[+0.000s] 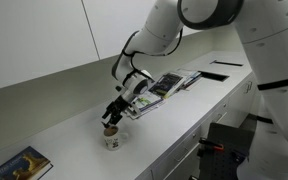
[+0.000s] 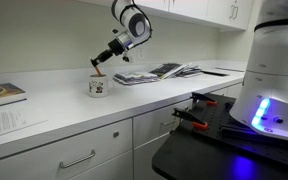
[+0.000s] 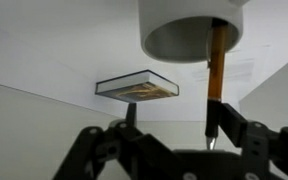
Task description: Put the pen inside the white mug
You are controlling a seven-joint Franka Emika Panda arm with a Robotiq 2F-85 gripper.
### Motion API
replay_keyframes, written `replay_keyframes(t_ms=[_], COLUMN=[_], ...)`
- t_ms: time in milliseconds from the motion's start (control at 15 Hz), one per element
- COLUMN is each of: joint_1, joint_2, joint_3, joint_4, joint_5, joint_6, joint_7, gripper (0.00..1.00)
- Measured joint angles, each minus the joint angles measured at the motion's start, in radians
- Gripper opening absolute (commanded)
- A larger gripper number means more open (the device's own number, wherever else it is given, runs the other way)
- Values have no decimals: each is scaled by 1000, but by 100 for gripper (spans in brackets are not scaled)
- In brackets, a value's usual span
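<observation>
Hovering right over the white mug (image 2: 98, 87) on the counter (image 2: 54, 115), the gripper (image 2: 99, 65) holds its jaws wide open.

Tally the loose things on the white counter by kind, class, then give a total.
Small white cylindrical mug: 1
Thin orange-red pen, standing in the mug: 1
Closed book with dark cover: 1
Open magazines or books: number unclear, counted as 1 pile
Printed sheet of paper: 1
Total: 5

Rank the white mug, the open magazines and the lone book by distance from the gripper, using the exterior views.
1. white mug, directly beneath the gripper.
2. open magazines, farther along the counter towards the robot base.
3. lone book, at the counter's left end.
</observation>
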Motion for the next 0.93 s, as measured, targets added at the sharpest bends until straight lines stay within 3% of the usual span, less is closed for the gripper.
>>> replay_keyframes(t_ms=[200, 533, 733, 933], joint_1=[18, 18, 25, 47], joint_2=[-27, -32, -62, -113], joint_3=[1, 3, 5, 10], joint_4=[-16, -35, -66, -115], joint_5=[-28, -99, -219, -364], joint_6=[103, 129, 144, 268], joint_7=[-1, 5, 75, 173], gripper=[100, 100, 100, 100])
